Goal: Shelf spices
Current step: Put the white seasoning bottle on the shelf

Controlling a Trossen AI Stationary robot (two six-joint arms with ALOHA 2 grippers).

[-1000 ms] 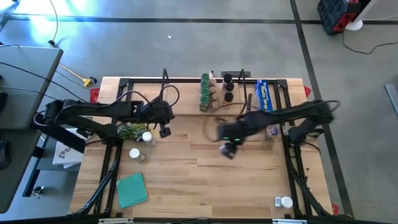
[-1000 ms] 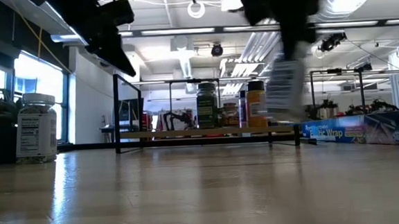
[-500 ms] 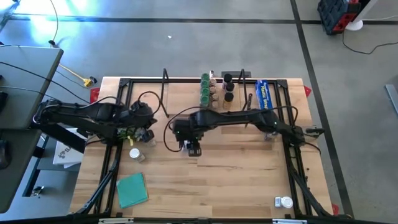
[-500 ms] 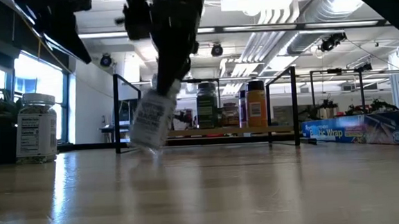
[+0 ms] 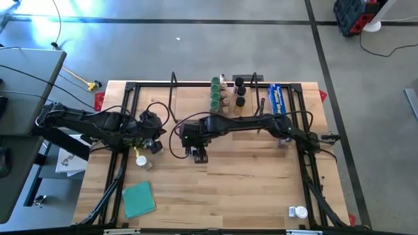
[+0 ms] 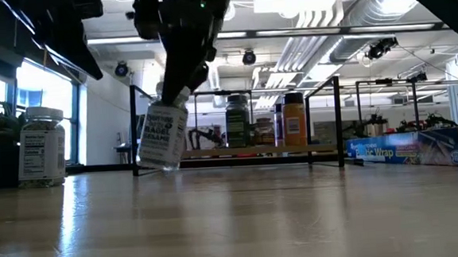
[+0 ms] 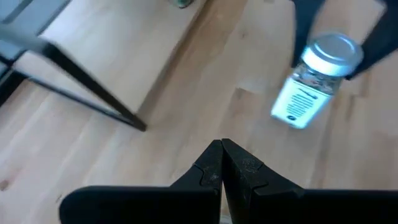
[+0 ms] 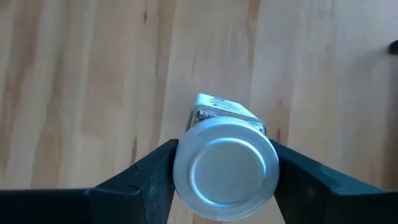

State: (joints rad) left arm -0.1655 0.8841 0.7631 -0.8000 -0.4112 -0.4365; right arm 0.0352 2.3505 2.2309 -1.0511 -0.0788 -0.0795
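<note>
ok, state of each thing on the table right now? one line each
right gripper: fingers on either side of a silver-lidded jar's lid
silver-lidded jar: tilted, base clear of the tabletop
left gripper: shut, empty
shelf: upright, holding several upright jars
white-lidded jar: upright on the table
jar by the left arm: upright
corner jar: upright
blue wrap box: lying flat
teal square: flat
</note>
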